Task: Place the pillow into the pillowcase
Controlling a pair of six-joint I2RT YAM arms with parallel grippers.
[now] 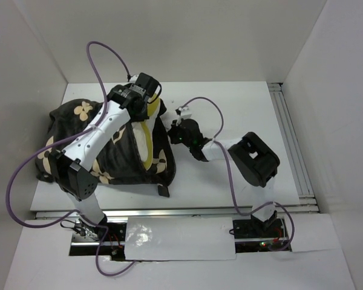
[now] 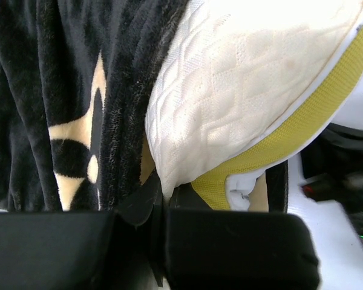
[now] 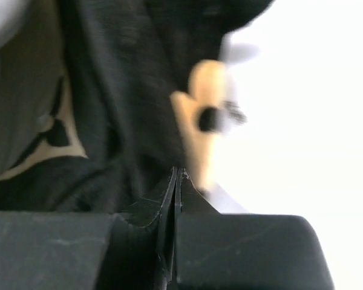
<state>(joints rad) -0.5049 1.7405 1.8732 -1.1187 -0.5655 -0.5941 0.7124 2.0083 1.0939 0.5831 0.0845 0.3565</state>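
I find the table (image 1: 230, 96) enclosed by white walls on the left, far and right sides, with a metal rail (image 1: 290, 139) running along its right edge. The pillowcase (image 1: 66, 130) lies crumpled on the left half, close to the left wall, with its length running left to right and its mouth turned right, toward the table's centre. The pillow (image 1: 143, 138) sits in that mouth, mostly covered. Only a cream band with a yellow edge shows, and that band runs from near to far. The left arm lies diagonally across the pillowcase and hides much of it. A purple cable (image 1: 103, 51) loops above the far edge. Open table lies to the right and beyond the pillowcase, and the left side is tight. The left gripper (image 2: 156, 205) is at the far end of the exposed pillow, fingers nearly together. I cannot tell whether fabric is pinched. The right gripper (image 3: 176, 181) is at the pillowcase's right edge, fingers pressed together against dark plush. The blur hides whether they have caught any of it.
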